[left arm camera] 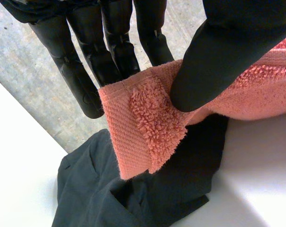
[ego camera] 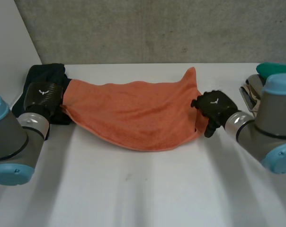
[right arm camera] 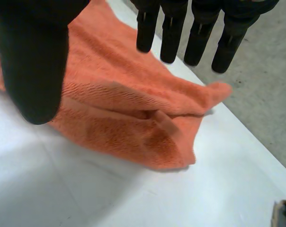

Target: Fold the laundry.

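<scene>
Head view, near: bare table (ego camera: pixel 133 189) in front of the towel.
Towel: orange towel (ego camera: pixel 133 113) lies mid-table, its long axis running from hand to hand.
Left hand: the left hand (ego camera: pixel 42 97) is at the towel's left end; the left wrist view shows its thumb (left arm camera: pixel 214 61) pinching that corner against straight fingers.
Right hand: the right hand (ego camera: pixel 214 106) is over the right end, fingers (right arm camera: pixel 200 42) straight, thumb apart, gripping nothing.
Next move, likely: the right end lies just beneath those fingertips, so the right hand must close on it.
Far: dark cloth (ego camera: pixel 46 73) under the left corner.
</scene>
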Controlling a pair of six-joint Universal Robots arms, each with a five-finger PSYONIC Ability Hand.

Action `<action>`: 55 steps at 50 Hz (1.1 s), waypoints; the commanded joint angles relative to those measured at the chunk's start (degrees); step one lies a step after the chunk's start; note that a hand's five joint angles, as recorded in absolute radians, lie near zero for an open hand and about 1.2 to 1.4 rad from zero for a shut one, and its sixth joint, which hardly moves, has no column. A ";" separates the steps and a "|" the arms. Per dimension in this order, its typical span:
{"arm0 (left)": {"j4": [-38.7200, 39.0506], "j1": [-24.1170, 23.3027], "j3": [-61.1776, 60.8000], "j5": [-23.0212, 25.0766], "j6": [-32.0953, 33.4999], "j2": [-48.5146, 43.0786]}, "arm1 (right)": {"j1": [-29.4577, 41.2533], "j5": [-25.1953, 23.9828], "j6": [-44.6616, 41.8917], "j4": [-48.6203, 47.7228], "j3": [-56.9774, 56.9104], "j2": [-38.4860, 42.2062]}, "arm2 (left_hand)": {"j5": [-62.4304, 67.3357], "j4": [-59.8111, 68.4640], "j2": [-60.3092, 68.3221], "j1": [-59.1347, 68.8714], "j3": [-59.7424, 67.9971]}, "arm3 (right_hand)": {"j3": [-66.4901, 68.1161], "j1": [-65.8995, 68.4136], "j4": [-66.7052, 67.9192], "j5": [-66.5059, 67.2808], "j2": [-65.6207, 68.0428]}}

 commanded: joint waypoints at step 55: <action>-9.71 3.43 -1.67 2.09 0.42 9.38 | -6.35 -4.14 -6.16 21.16 -28.50 14.23 | 13.56 11.19 11.40 14.83 11.82 | 59.87 59.50 60.16 61.32 59.48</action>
